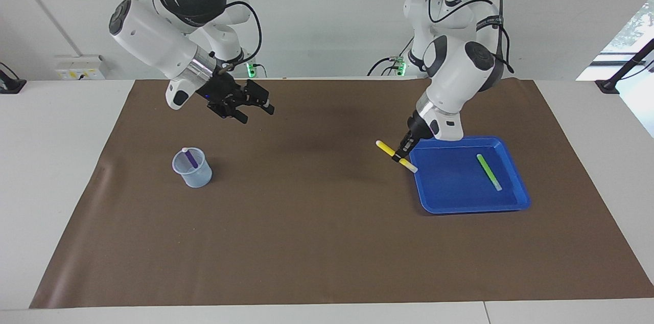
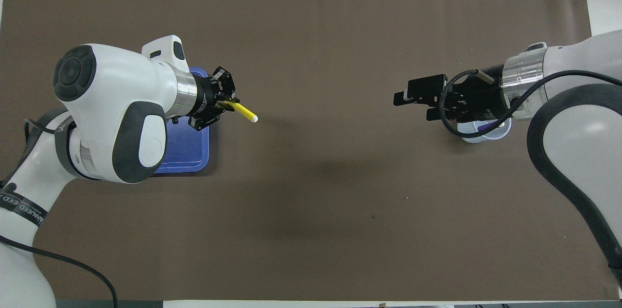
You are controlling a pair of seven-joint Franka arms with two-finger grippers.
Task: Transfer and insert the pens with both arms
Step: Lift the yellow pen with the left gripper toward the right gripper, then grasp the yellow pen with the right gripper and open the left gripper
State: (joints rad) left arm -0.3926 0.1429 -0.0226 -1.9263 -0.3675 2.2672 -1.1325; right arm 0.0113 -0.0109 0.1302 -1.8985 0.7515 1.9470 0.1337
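- The purple pen point(image 1: 190, 158) is stood in the clear cup point(image 1: 192, 167) toward the right arm's end of the worktop point(image 1: 327, 242).
- The green pen point(image 1: 489, 171) is left in the blue tray point(image 1: 516, 205) at the left arm's end.
- The yellow pen point(image 1: 396, 156) is gripped by the left gripper point(image 1: 399, 154) and held raised over the tray's edge.
- The right gripper point(image 1: 254, 108) is held released over mid-worktop; a handover appears underway, calling for alignment and closure on the pen's free end.
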